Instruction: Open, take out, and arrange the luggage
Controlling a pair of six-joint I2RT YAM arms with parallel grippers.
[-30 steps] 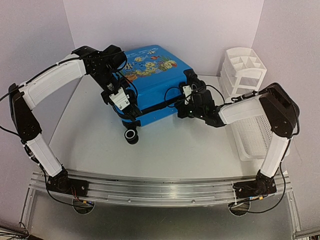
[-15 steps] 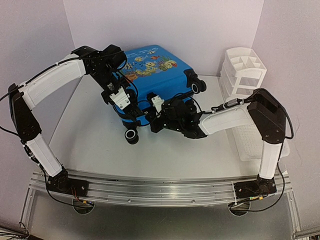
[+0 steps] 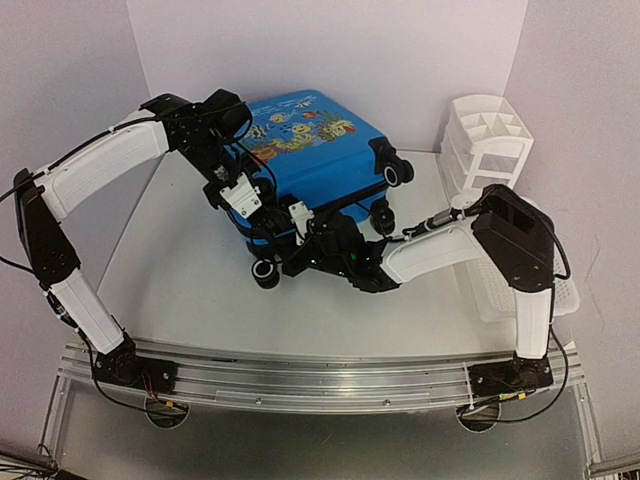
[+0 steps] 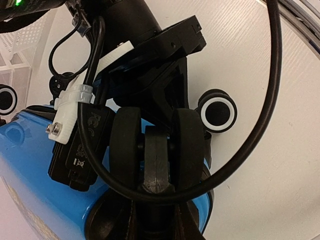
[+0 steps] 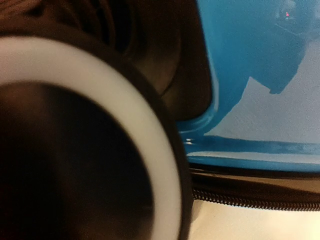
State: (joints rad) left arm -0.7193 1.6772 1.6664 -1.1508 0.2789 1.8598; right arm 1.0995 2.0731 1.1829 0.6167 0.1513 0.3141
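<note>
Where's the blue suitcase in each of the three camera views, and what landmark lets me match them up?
Top external: the luggage lies upper centre, printed lid up.
Left wrist: its blue shell fills the lower left corner.
Right wrist: blue shell across the upper right, with the zip band along the bottom.
Shared landmark: a white-ringed wheel, probably the same one in all three views.

This looks like a robotics lab test cell. Plain pale walls [image 3: 330,45] box in a white table [image 3: 190,290], and an aluminium rail [image 3: 320,378] with loose wiring [image 3: 160,403] fronts it.
</note>
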